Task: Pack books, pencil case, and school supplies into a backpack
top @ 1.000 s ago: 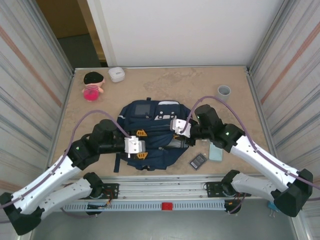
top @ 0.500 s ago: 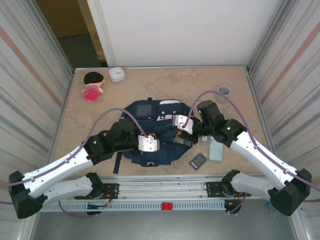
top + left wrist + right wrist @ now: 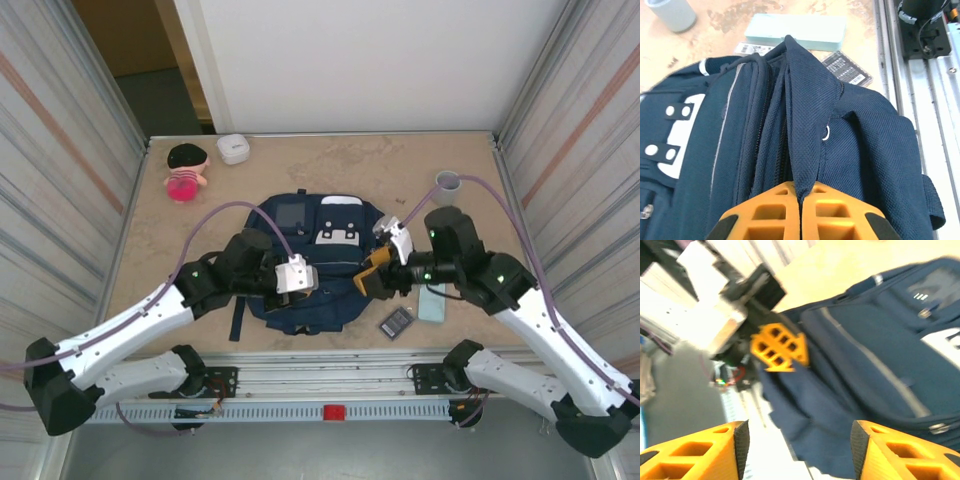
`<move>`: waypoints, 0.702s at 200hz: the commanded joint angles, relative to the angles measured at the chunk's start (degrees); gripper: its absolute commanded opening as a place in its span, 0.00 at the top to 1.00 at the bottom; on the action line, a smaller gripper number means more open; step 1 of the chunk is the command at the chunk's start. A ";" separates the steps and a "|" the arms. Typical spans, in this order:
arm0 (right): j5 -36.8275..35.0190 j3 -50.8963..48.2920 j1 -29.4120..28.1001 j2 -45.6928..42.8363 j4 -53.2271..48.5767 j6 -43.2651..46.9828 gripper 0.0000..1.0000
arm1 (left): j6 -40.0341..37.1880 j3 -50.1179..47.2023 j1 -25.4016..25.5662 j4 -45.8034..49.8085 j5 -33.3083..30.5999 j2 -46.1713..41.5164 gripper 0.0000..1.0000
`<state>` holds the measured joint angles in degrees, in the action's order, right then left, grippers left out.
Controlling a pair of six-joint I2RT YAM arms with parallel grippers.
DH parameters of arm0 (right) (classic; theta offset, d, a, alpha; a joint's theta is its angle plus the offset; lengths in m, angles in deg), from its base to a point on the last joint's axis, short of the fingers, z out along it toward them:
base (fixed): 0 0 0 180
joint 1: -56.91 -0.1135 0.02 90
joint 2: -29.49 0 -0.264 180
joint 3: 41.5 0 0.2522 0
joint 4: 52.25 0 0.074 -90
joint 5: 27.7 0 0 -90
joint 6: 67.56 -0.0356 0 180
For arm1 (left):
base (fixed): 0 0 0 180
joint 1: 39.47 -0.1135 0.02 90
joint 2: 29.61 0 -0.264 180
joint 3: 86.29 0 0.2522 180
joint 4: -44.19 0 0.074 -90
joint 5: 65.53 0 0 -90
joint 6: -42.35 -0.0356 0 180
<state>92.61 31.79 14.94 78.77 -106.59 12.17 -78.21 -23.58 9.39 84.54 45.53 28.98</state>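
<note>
You have the left pincer (image 3: 801, 200) pinching a backpack (image 3: 865, 150) fold, right pincer (image 3: 799, 440) part open and empty; pencil case (image 3: 797, 31) beside the backpack, unpacked.

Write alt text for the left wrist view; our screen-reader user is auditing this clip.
The left gripper, shut, pinches a raised fold of the navy backpack. Beyond it lie the pale teal pencil case and a dark grey gridded rectangle, with a grey cup at top left.
</note>
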 commanded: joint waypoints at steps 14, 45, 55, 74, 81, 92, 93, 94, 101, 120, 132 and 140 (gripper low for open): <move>-7.02 -6.50 -8.10 1.66 5.26 -20.59 0.44 | 6.40 6.49 -1.31 1.01 8.30 3.15 1.00; -10.67 -9.46 -8.12 4.51 7.90 -21.94 0.40 | 8.57 8.00 -1.90 1.58 13.58 5.12 1.00; -11.12 -9.79 -7.85 5.44 8.31 -21.13 0.39 | 9.27 8.09 -2.23 1.30 15.35 5.61 1.00; -9.94 -9.95 -6.79 7.13 8.74 -19.67 0.39 | 10.69 8.42 -2.45 0.94 17.34 6.29 1.00; -9.73 -9.81 -6.53 7.15 8.93 -19.09 0.39 | 11.17 8.44 -2.77 0.67 18.21 6.45 1.00; -10.42 -9.58 -6.22 8.89 9.09 -18.27 0.37 | 11.64 8.44 -3.06 0.28 19.37 6.49 1.00; -10.43 -9.55 -6.20 8.94 9.10 -18.24 0.37 | 11.66 8.44 -3.06 0.25 19.46 6.47 1.00; -10.39 -9.53 -6.19 8.97 9.19 -18.14 0.37 | 11.71 8.40 -3.16 0.19 19.50 6.51 1.00; -10.25 -9.50 -5.88 8.99 10.14 -17.69 0.37 | 11.99 8.22 -3.22 -0.16 19.87 6.41 1.00; -7.87 -9.72 -5.34 9.24 12.43 -17.45 0.50 | 13.51 8.09 -3.60 -1.48 20.06 6.43 1.00; -6.94 -9.70 -5.39 9.64 12.39 -17.50 0.60 | 14.29 8.18 -3.85 -2.03 20.06 6.54 1.00; -6.99 -9.84 -5.46 9.68 11.90 -17.49 0.69 | 14.82 8.08 -3.95 -2.45 20.11 6.49 1.00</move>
<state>84.48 21.87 9.28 87.78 -98.19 -5.60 -66.56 -18.29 5.57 87.53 60.04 36.34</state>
